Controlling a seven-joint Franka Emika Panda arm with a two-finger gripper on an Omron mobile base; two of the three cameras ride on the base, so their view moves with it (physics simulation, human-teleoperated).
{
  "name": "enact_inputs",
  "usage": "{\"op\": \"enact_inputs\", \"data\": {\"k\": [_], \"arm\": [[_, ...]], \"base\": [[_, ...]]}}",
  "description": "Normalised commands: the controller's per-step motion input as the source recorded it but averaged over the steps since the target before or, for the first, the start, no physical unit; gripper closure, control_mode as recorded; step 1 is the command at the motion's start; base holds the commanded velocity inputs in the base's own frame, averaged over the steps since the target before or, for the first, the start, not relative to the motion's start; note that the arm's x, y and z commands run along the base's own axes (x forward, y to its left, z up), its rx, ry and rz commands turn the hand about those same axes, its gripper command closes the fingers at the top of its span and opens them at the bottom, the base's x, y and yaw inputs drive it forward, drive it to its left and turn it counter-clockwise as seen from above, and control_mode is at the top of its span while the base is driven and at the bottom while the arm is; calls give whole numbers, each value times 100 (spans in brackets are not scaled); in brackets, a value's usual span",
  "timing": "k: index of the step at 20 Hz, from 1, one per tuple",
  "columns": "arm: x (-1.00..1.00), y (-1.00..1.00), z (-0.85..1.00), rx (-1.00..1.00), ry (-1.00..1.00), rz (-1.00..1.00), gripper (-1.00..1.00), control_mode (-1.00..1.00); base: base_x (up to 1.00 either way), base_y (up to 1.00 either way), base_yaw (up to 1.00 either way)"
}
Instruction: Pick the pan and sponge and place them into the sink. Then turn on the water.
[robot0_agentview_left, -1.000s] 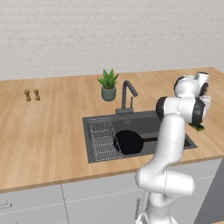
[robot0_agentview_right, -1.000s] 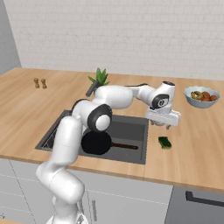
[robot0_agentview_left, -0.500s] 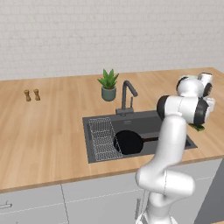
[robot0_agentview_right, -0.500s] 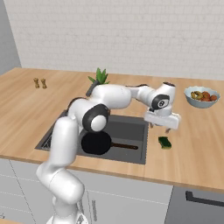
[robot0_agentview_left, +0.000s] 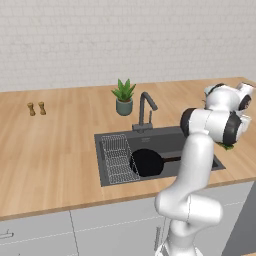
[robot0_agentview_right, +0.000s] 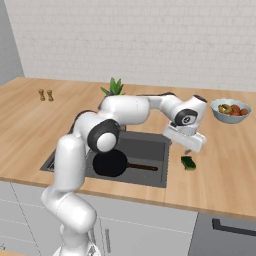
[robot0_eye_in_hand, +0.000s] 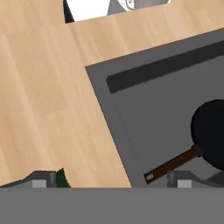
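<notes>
The black pan (robot0_agentview_right: 110, 163) lies flat in the dark grey sink (robot0_agentview_right: 150, 142), its thin handle pointing right; it is also in the left base view (robot0_agentview_left: 146, 162) and the hand view (robot0_eye_in_hand: 212, 131). The green sponge (robot0_agentview_right: 188, 162) lies on the wooden counter just right of the sink; a corner of the sponge (robot0_eye_in_hand: 61, 178) peeks out beside the left fingertip. My gripper (robot0_agentview_right: 188, 146) hovers open just above the sponge, holding nothing. In the hand view the gripper (robot0_eye_in_hand: 111, 180) straddles the sink's right rim. The gooseneck faucet (robot0_agentview_left: 145, 107) stands behind the basin; no water runs.
A wire rack (robot0_agentview_left: 118, 159) fills the sink's left side. A potted plant (robot0_agentview_left: 123, 97) stands behind the faucet, two small shakers (robot0_agentview_left: 36, 108) sit far left, and a fruit bowl (robot0_agentview_right: 230, 110) is at the back right. My arm arches over the sink.
The hand has drifted slightly to the right above the counter by the sink. The jaws stay open; pan and sponge have not moved.
</notes>
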Motion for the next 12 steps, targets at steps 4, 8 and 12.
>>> {"op": "enact_inputs", "data": {"k": [4, 8, 12], "arm": [[0, -16, 11, 10, 11, -37, -100, -100], [2, -35, 14, 0, 15, -62, -100, -100], [0, -7, 21, 0, 7, -70, -100, -100]], "base": [[0, 0, 0], [0, 0, 0], [0, 0, 0]]}}
